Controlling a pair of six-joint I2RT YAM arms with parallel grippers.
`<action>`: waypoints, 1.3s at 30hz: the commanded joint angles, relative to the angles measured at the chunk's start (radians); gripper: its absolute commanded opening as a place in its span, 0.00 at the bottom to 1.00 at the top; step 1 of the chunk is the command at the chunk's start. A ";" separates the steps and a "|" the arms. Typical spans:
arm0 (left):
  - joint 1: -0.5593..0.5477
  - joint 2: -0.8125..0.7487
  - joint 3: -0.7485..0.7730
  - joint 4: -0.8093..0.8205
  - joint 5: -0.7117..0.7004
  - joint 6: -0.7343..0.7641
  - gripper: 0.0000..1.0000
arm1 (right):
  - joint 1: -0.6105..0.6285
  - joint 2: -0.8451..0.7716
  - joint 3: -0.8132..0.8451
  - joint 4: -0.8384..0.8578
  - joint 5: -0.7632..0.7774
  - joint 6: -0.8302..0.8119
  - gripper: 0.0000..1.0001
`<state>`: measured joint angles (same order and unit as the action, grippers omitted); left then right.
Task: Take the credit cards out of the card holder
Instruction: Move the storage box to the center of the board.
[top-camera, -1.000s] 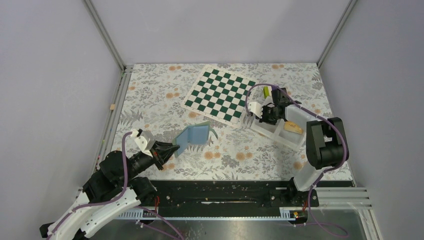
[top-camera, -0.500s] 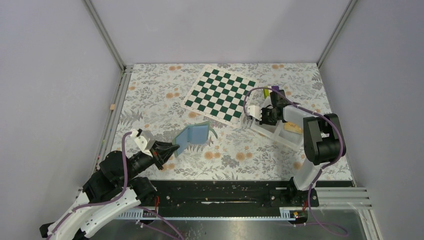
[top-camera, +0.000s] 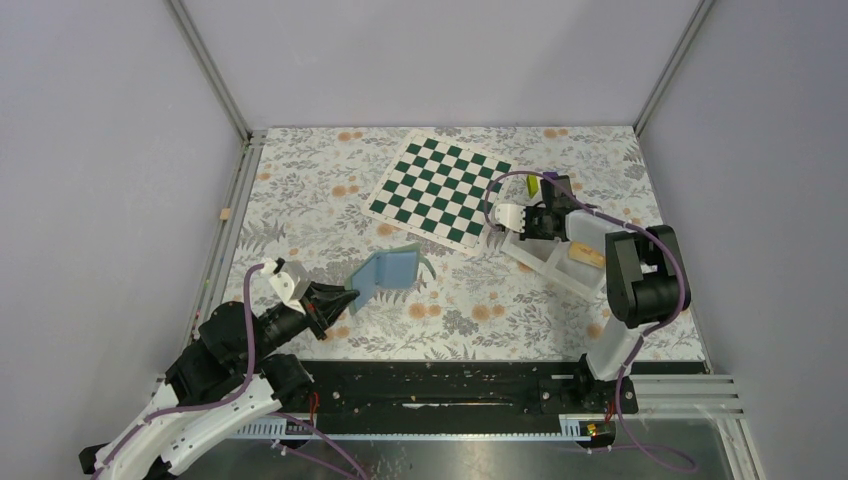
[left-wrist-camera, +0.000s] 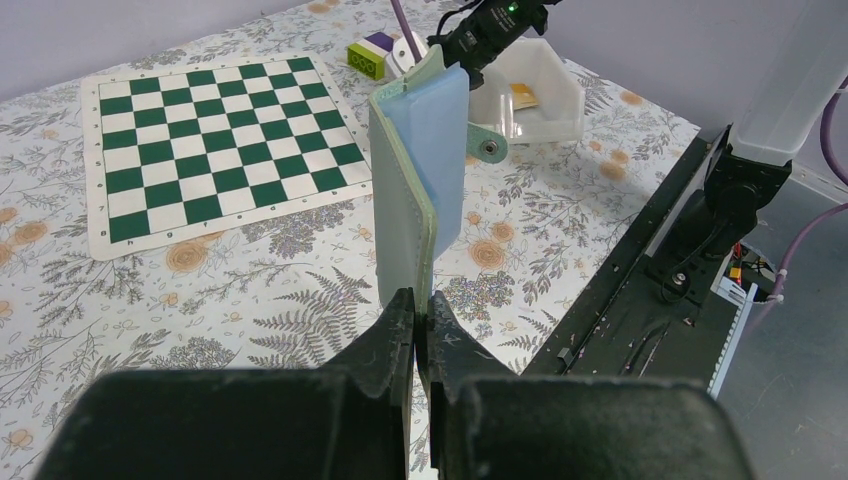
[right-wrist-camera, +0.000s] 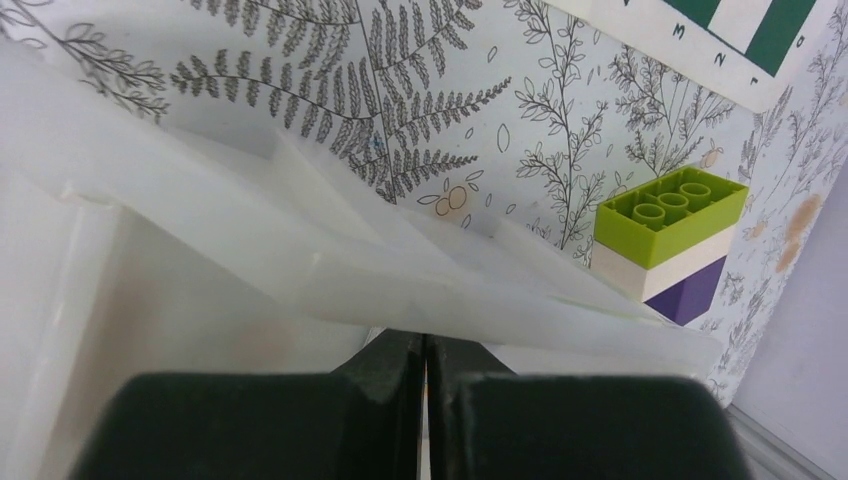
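Top view, left gripper (top-camera: 338, 298): closed on the near edge of the card holder (top-camera: 392, 268), which is held propped open near the middle of the table, well apart from the white tray (top-camera: 545, 265).
Top view, right gripper (top-camera: 530, 224): placed at the far left end of the white tray, near the corner of the chequered mat (top-camera: 440, 185) and the block (top-camera: 533, 186).
Top view, orange-yellow card (top-camera: 585, 255): seen lying inside the tray, so it is out of the holder.

Left wrist view, grip: the holder's (left-wrist-camera: 420, 180) lower edge is pinched between the closed fingers, and the holder is stood upright with its light blue inside turned to the right.
Left wrist view, holder contents: the pockets are seen nearly edge-on, so it cannot be told whether any cards are inside.
Left wrist view, tray (left-wrist-camera: 560, 100): one orange-yellow card (left-wrist-camera: 522, 97) is visible in it.

Right wrist view, jaws: pressed together with only a sliver between them, right at the tray's translucent wall (right-wrist-camera: 250, 250); no card is seen in them.
Right wrist view, surroundings: the block (right-wrist-camera: 668, 240) is just beyond the tray.

Progress: at least one card is judged removed. Any pale cards are unaccounted for, so the holder is to be checked.
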<state>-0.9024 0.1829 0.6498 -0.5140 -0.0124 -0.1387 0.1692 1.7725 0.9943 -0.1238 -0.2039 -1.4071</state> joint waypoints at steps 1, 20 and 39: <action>-0.004 0.000 0.005 0.069 -0.017 0.008 0.00 | 0.000 -0.075 -0.017 0.012 -0.065 -0.041 0.00; -0.006 0.015 0.003 0.067 -0.052 0.010 0.00 | 0.003 -0.266 -0.056 -0.056 -0.161 0.091 0.00; -0.005 0.233 0.092 -0.005 -0.074 -0.250 0.00 | 0.070 -0.859 -0.118 0.237 -0.250 1.518 0.98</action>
<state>-0.9043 0.3714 0.6846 -0.5491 -0.0902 -0.2649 0.2283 1.0183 0.9276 -0.0677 -0.4557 -0.3233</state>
